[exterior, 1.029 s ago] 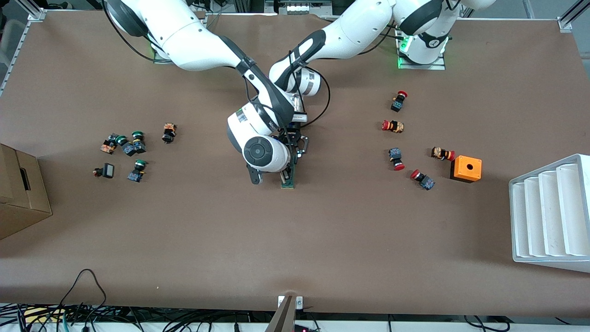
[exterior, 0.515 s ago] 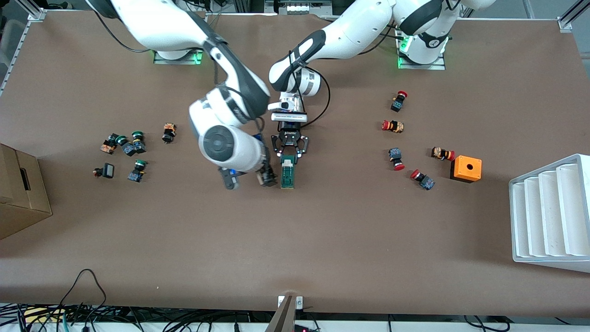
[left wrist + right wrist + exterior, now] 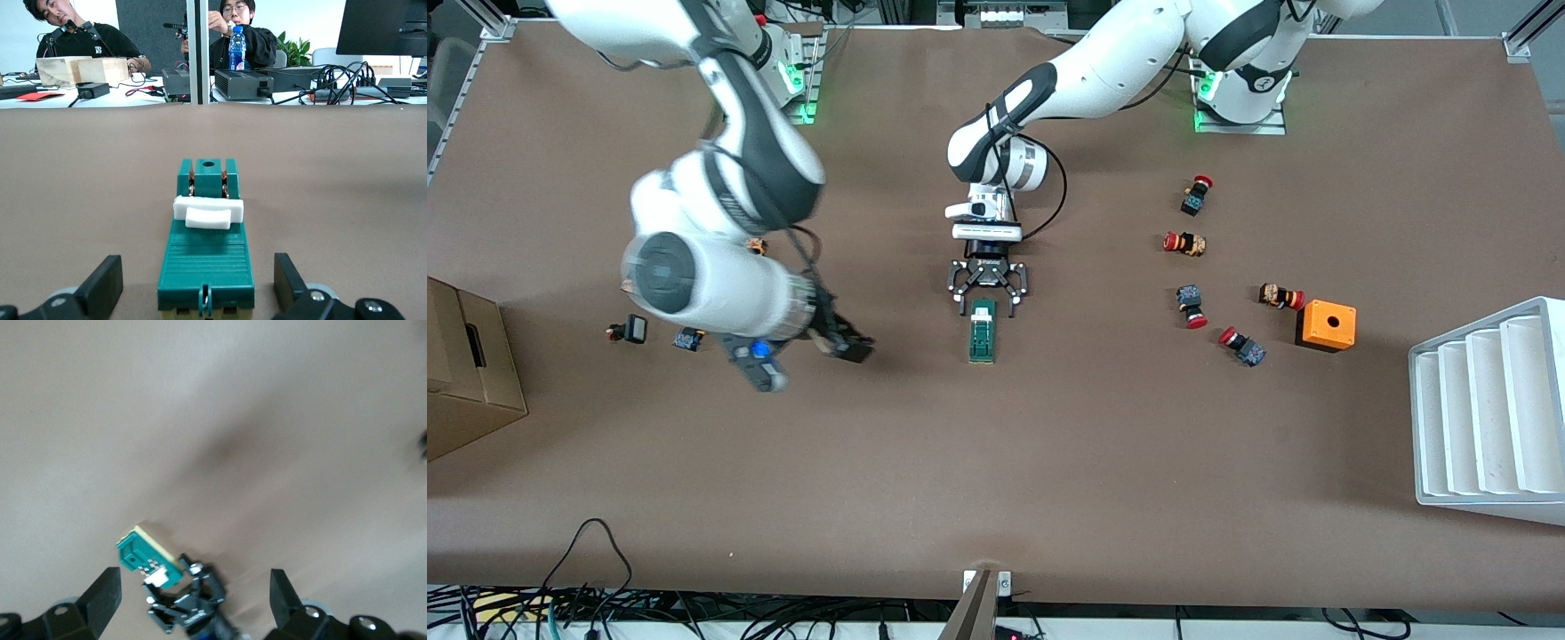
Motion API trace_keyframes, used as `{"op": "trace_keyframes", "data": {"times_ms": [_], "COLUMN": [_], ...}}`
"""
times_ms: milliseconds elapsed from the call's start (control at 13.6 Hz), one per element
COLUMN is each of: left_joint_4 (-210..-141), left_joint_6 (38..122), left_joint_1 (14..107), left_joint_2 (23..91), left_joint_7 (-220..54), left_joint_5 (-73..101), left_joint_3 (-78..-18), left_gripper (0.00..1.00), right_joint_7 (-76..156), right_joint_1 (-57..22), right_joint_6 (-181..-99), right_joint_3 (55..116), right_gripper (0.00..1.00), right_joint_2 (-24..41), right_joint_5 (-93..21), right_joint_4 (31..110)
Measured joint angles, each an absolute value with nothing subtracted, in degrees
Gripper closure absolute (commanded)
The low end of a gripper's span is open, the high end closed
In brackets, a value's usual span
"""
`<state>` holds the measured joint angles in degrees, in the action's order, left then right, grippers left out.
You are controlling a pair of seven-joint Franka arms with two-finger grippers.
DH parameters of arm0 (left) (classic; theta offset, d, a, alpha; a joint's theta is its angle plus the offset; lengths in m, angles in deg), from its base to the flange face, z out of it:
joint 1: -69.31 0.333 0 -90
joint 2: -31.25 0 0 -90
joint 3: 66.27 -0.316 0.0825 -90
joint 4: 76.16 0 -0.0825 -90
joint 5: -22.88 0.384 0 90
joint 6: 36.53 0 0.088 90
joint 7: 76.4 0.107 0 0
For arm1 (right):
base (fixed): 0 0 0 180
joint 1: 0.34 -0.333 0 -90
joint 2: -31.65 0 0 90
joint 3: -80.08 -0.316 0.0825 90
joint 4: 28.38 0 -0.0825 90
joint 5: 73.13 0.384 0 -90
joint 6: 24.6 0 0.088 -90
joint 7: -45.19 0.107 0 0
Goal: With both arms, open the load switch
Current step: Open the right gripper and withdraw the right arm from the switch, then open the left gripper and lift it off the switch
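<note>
I log two arms: left arm (image 3: 1085,67), glossy white shells, black joint bands, silver wrist ring, black cable looped at centre frame. Right arm (image 3: 720,178), same white-and-black build, round dark grey joint cap, blue light low on its wrist. Green lights glow at both bases, top of frame.

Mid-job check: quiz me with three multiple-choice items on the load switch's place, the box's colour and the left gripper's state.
1. The load switch lies:
A. on the bare table
B. in the white tray
C. on the box
2. The box with a hole is:
A. blue
B. orange
C. white
3. The left gripper is:
A. shut on the switch
B. open
C. out of view

Answers: 1 A, it rests flat on the brown table; 2 B, plainly orange; 3 B, its fingers stand spread either side of the switch's end.
</note>
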<state>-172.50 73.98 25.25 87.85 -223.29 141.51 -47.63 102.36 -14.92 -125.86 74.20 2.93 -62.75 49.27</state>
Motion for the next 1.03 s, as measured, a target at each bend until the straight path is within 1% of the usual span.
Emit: {"op": "trace_keyframes", "data": {"times_ms": [368,662,809,1029], "left_joint_4": [-172.51,-174.19,-174.56,-174.83], "left_joint_6": [74.85,75.73,75.73,75.74], "left_joint_1": [25.60,25.86,26.02,26.30], "left_joint_2": [87.38,84.70,82.82,78.63], "left_joint_7": [-223.29,-222.79,-221.01,-216.01], "left_joint_5": [140.37,136.64,133.39,125.24], "left_joint_3": [-47.36,-45.97,-43.85,-40.26], "left_gripper": [0.00,0.00,0.00,0.00], "right_joint_7": [75.44,57.72,49.49,39.39], "right_joint_1": [-5.06,0.15,0.66,1.11], "right_joint_6": [-121.25,-120.02,-120.01,-118.22], "right_joint_3": [74.35,75.01,77.69,82.25], "right_gripper": [0.01,0.01,0.01,0.01], "right_joint_2": [14.94,22.83,26.02,28.94], "right_joint_5": [-65.46,-68.75,-69.46,-70.13], "right_joint_4": [58.94,64.80,66.89,67.52]}}
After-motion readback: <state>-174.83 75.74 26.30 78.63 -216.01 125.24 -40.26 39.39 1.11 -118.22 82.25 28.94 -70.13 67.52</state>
